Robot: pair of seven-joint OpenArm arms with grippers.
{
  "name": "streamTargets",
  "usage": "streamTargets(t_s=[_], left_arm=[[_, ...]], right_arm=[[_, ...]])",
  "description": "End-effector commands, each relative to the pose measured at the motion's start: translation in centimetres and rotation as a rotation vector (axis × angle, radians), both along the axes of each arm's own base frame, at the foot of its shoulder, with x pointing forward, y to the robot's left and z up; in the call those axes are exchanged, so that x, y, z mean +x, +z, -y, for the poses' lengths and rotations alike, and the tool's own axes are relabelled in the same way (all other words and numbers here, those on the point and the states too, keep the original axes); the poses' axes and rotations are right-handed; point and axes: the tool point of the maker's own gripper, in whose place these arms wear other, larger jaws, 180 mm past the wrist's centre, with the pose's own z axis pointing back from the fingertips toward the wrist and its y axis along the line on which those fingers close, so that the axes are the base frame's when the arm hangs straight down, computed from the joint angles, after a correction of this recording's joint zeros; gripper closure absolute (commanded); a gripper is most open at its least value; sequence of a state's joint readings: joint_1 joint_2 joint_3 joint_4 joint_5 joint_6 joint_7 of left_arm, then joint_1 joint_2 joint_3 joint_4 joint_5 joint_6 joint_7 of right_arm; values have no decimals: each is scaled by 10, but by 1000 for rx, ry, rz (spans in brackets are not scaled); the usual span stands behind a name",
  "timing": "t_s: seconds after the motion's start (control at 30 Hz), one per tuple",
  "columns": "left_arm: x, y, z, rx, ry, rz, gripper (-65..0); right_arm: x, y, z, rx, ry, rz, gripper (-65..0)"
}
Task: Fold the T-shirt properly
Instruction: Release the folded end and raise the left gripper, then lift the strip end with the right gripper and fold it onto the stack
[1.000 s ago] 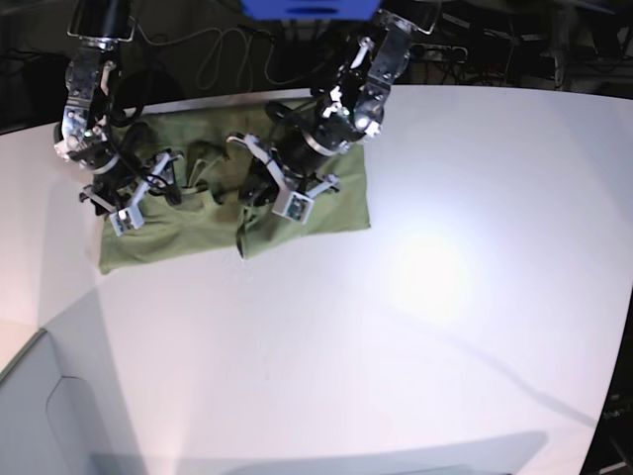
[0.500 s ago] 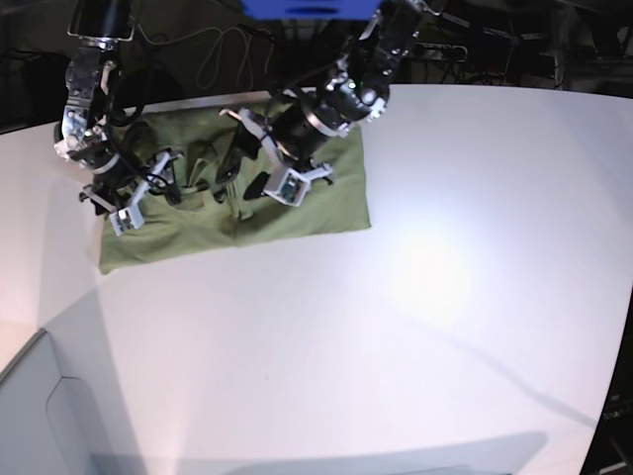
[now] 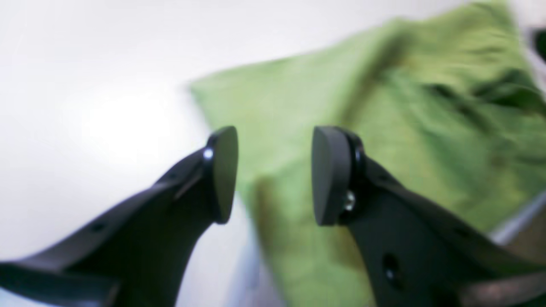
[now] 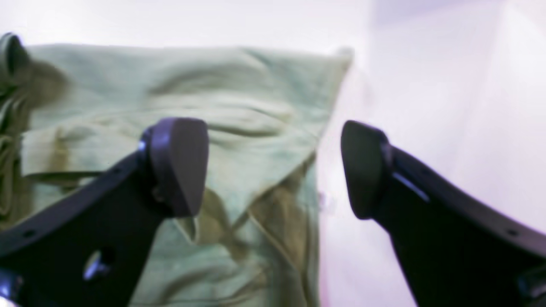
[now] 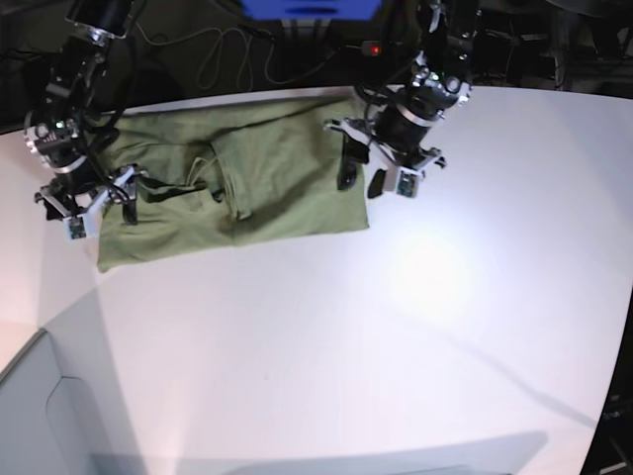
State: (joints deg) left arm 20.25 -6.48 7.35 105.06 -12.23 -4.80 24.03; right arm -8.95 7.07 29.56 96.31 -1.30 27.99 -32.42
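On the white table the T-shirt lies spread between both arms; the left gripper hangs spread apart over its one side edge, the right gripper parted and empty above the opposite edge

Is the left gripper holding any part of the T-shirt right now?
No: the left gripper is open, with nothing between its pads and the T-shirt lying below.

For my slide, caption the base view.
Both open grippers, left and right, flank the wrinkled olive-green cotton T-shirt on a white table.
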Motion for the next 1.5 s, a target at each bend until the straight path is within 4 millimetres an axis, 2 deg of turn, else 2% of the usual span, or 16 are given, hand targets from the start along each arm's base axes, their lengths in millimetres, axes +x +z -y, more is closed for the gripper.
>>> streamTargets(t_s=[0.0,0.17,0.3,0.57,0.77,0.87,1.0,1.13,1.17,1.3,1.47], left_arm=[[1,2,1,-22,7,11,-277],[-2,-21,-11,-115,72,-80,-277],[0,-27,-14,-164,100,-112,-277],[-3,-34,-13,-169,101,-134,-277],[-3,-35,-13,-169,100,-135,-277],[-3,-35,-13,-169,100,-135,-277],[-3,-35,-13,-169,100,-135,-277],[-3,-35,-13,-169,100,-135,-277],[-3,-35,-13,-167,99,-135,-277],[-3,-35,-14,-164,100,-136,-277],[-2,-44,-14,-159,104,-155,-277]], right_arm=[[7,9,-1,16,4,48,-493],[5,-18,6,62,-33,-19,-498],[-6,-39,19,92,-91,-70,-500],[-9,-44,21,97,-96,-86,-500],[-14,-51,12,113,-87,-106,-493],[-16,-56,-1,122,-55,-123,-409],[-15,-59,-14,129,-18,-132,-229],[-15,-60,-17,132,-16,-136,-25],[-15,-59,-16,130,-15,-134,0],[-12,-53,-15,120,-11,-118,0],[3,-18,-17,75,13,-20,0]])
